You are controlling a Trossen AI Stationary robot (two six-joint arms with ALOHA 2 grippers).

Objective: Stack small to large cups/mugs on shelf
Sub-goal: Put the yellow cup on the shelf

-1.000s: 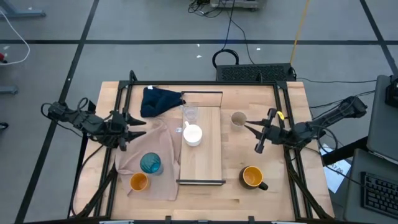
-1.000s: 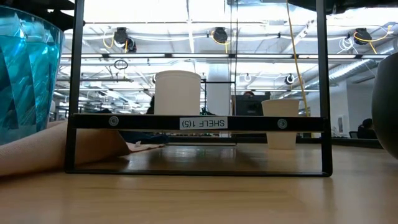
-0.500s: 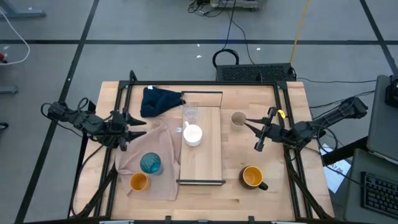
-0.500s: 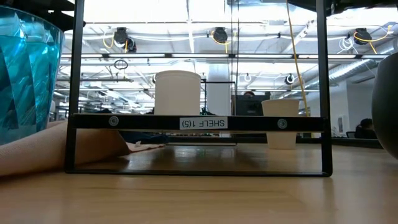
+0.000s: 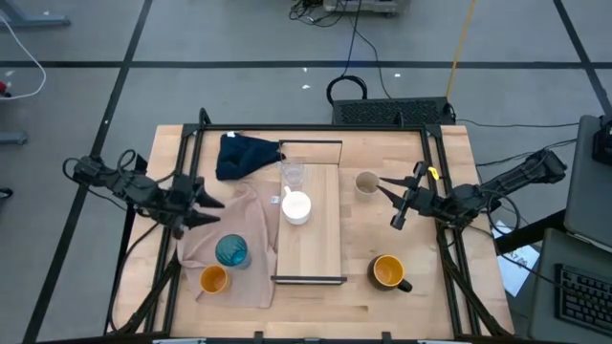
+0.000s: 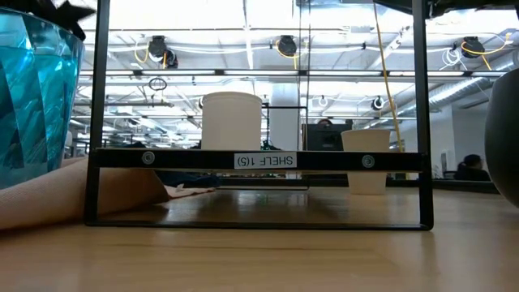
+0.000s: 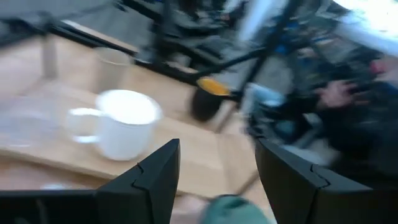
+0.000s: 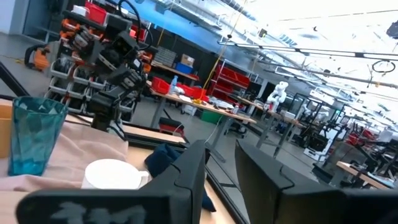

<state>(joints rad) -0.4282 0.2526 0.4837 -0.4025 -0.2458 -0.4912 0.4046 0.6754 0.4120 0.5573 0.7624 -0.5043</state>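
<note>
Left gripper (image 5: 205, 208), fingers spread and empty, above cloth (image 5: 251, 222) near tumbler (image 5: 230, 250). Glass (image 5: 293, 173), white mug (image 5: 297, 205) already on shelf (image 5: 320, 239). Best straddled squarely before closing. Right gripper (image 5: 392, 203) parted, idle.

We see our right gripper (image 8: 217, 163) with fingers (image 8: 186, 171) parted, a clear gap between them. Beyond them sits the white mug (image 8: 111, 175). The teal ribbed tumbler (image 8: 34, 134) stands upright on the beige cloth (image 8: 87, 155) beside the mug. A dark blue cloth (image 8: 168, 155) lies just behind the mug. The left arm (image 8: 115, 68) hangs farther back, above the beige cloth.
</note>
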